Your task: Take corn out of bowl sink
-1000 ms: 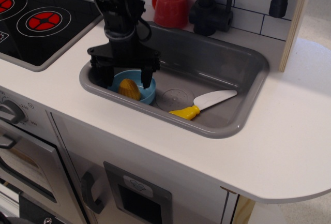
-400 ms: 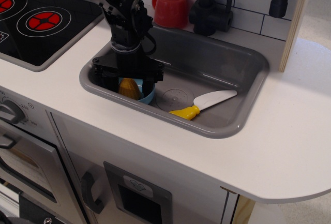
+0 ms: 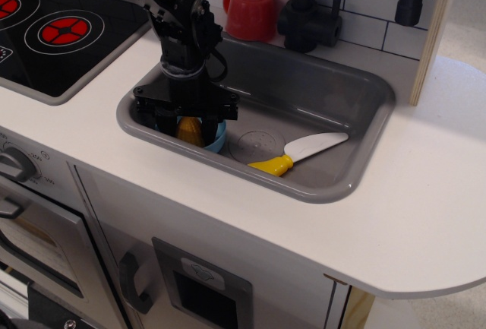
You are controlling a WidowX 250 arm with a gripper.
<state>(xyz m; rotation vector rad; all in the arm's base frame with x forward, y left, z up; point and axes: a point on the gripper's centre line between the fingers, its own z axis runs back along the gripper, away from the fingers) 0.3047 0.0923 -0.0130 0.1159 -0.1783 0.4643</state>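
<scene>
No legible text, brand, number or label appears. The only markings are small unreadable marks around the oven knob (image 3: pixel 15 163) at the left edge of the cabinet front, small white marks on the stovetop and a pictogram on the lower panel (image 3: pixel 202 274).

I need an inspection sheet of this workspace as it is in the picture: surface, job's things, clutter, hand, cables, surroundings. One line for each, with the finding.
Surface: white counter with the grey sink set in it.
Job's things: corn is inside the light blue bowl, at the sink's left end.
Clutter: yellow-handled white toy knife lies on the sink floor beside the round drain; red cup stands behind the sink.
Hand: hand is low over the bowl, fingers either side of the corn; contact cannot be told.
Cables: a dark cable loops along the arm.
Surroundings: stove burners, black faucet, white tiled wall.
</scene>
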